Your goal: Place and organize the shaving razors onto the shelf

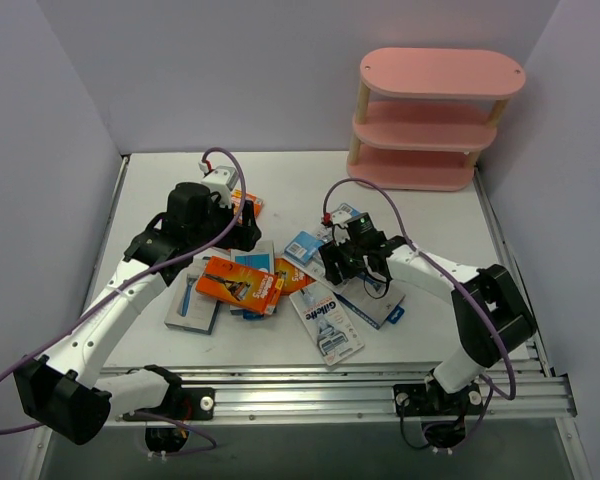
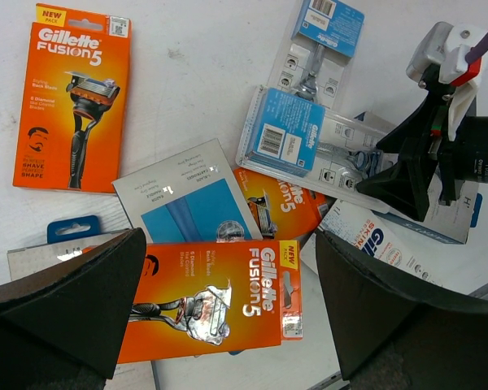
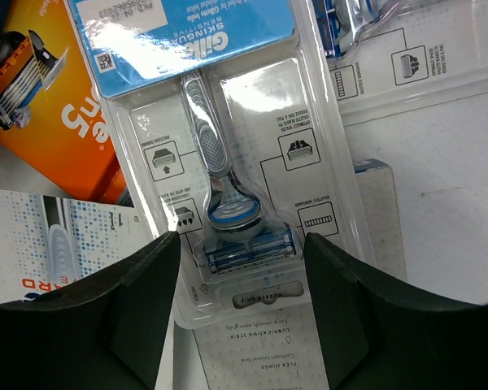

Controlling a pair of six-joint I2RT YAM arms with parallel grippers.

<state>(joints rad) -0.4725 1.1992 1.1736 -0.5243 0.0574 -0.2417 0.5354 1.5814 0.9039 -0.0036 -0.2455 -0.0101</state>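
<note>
The razor packs lie in a loose pile mid-table. The pink three-tier shelf point(image 1: 440, 110) stands at the far right with nothing on its boards. My left gripper point(image 1: 242, 238) is open and hovers over the pile's left side. In the left wrist view it point(image 2: 228, 305) straddles an orange Fusion5 box point(image 2: 211, 301) from above. My right gripper point(image 1: 352, 265) is open and low over the pile's right side. In the right wrist view it point(image 3: 242, 280) has its fingers on either side of a clear blister card holding a blue razor point(image 3: 236, 219).
A second orange box point(image 2: 73, 97) lies apart behind the pile. Blue-labelled blister cards point(image 2: 289, 130) overlap in the middle. A white Gillette box point(image 1: 325, 325) and a blue-grey box point(image 1: 192, 305) lie near the front. Walls close three sides.
</note>
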